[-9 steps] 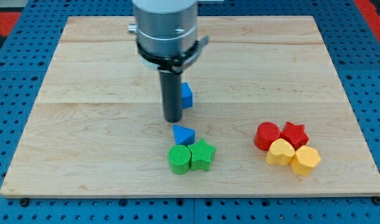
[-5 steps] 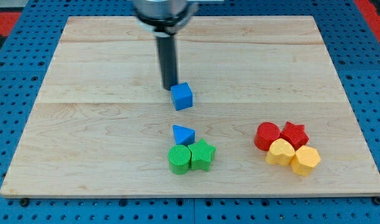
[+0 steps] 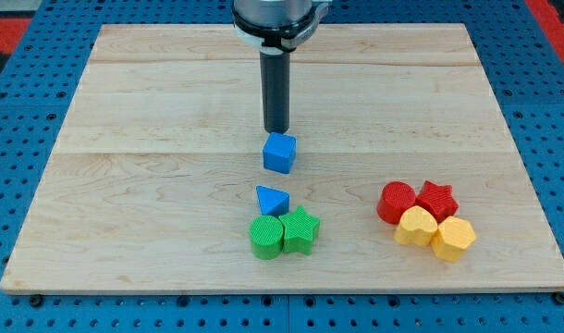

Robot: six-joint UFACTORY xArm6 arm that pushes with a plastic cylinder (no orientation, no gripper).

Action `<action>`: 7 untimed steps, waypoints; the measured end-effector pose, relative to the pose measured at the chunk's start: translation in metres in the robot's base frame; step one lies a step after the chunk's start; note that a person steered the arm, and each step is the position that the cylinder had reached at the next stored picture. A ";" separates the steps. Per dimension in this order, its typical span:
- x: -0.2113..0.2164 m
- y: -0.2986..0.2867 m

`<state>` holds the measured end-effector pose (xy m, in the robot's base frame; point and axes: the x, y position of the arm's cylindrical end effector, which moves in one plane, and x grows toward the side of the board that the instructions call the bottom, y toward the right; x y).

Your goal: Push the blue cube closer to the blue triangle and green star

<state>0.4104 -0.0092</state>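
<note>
The blue cube (image 3: 279,153) sits near the middle of the wooden board (image 3: 125,185). My tip (image 3: 276,130) is just above it toward the view's top, touching or nearly touching its upper edge. The blue triangle (image 3: 271,200) lies a short gap below the cube. The green star (image 3: 300,229) sits just below and right of the triangle.
A green cylinder (image 3: 265,237) touches the green star's left side. At the view's right is a tight cluster: a red cylinder (image 3: 396,202), a red star (image 3: 436,199), a yellow heart (image 3: 416,226) and a yellow hexagon (image 3: 453,239).
My tip moved from the cube's left up and around to its top side. The blue cube has shifted slightly down and right, toward the blue triangle.
</note>
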 end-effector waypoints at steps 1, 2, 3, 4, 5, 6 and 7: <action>0.017 0.000; 0.031 0.000; 0.043 0.000; 0.051 0.000; 0.056 0.008; 0.063 0.012; 0.069 0.015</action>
<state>0.4795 0.0053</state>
